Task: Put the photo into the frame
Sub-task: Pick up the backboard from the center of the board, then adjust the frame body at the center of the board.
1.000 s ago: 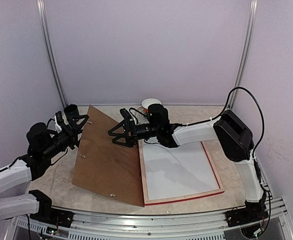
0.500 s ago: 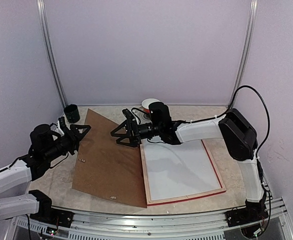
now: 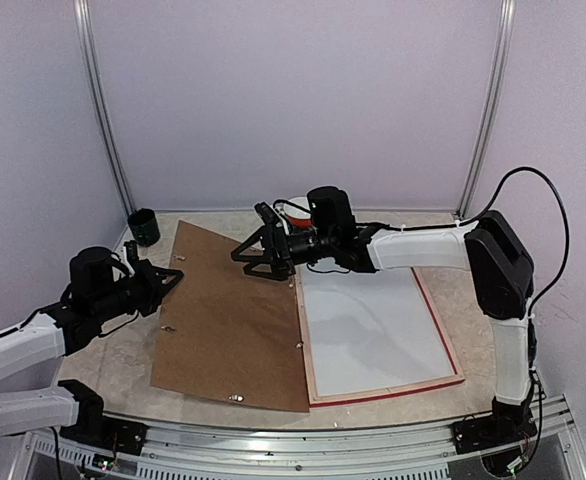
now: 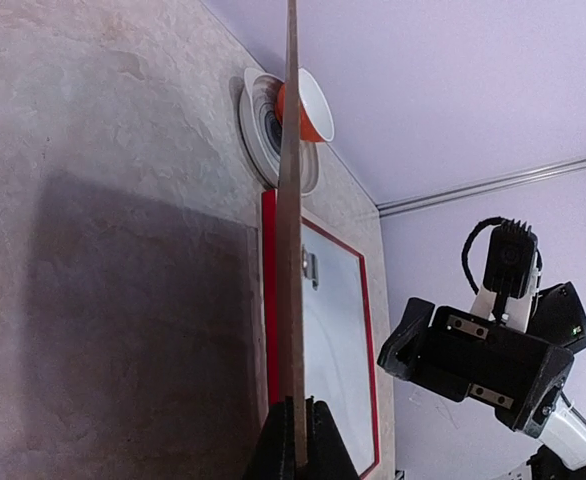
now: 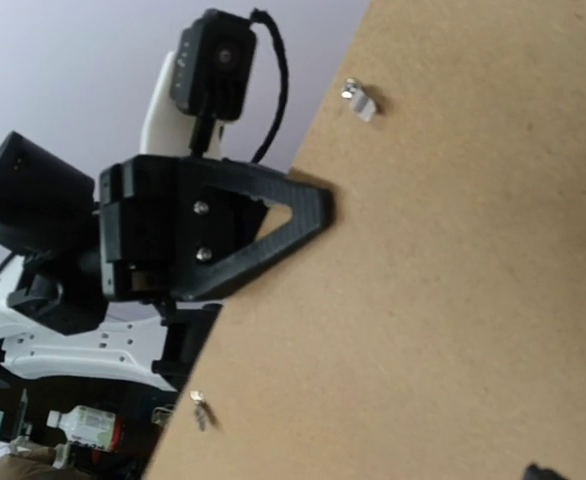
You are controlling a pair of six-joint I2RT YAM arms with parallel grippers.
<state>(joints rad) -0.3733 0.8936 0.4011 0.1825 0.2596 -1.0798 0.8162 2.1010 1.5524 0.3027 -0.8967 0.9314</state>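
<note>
Pale lilac walls (image 3: 293,100), metal corner rails (image 3: 107,120), mottled beige tabletop (image 3: 213,222) — perhaps stone-patterned, even light

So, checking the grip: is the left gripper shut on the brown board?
Yes, the left gripper pinches the brown board's thin edge.

The top camera sits high behind both arm bases and looks down and forward over the whole surface (image 3: 123,345) to the far wall. The left wrist camera rides low and very near the brown board (image 4: 291,250). It sights along the board's thin edge toward the far right, where the frame (image 4: 268,300), an orange bowl (image 4: 311,105) and the right arm (image 4: 483,360) show. The right wrist camera hangs close against the board's face, looking left to the left jaws on its edge. All three views share the board
</note>
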